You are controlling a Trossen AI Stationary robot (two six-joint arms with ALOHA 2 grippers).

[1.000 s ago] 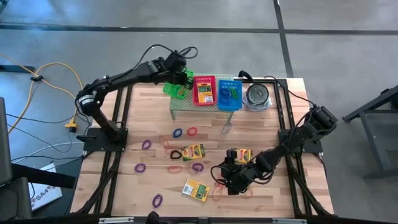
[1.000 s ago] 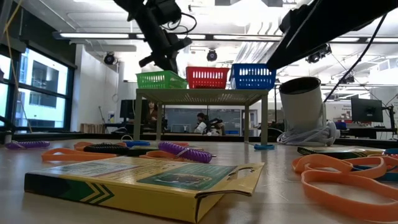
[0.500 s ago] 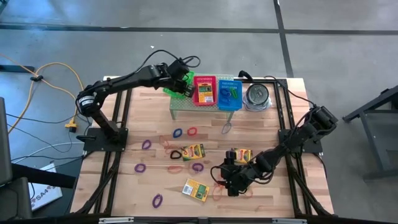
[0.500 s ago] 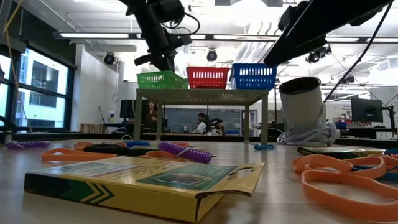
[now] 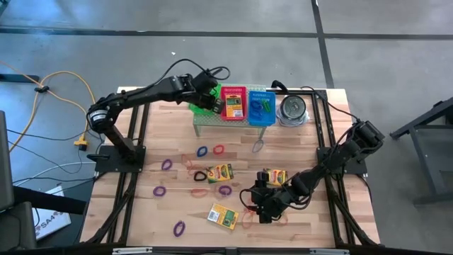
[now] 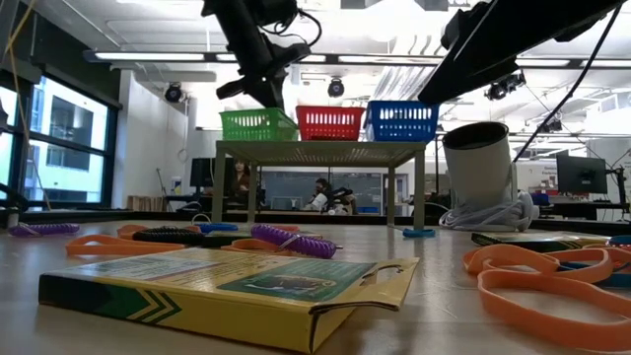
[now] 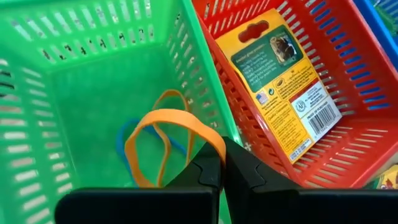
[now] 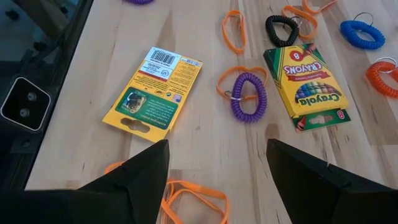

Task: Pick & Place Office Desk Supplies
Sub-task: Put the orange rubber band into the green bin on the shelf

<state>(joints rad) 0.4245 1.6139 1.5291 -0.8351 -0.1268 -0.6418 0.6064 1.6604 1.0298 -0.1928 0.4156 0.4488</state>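
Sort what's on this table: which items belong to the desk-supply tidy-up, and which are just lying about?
Job: crayon boxes, rubber bands, orange band in the shut left gripper.
Lying about: metal tin, yellow cable on the floor.

The face-up crayon box (image 8: 313,89) on the surface read "CRAYONS", "Crayola" and the number "8". The flipped box (image 8: 153,94) showed a barcode and fine print too small to read, as did the box in the red basket (image 7: 287,81)
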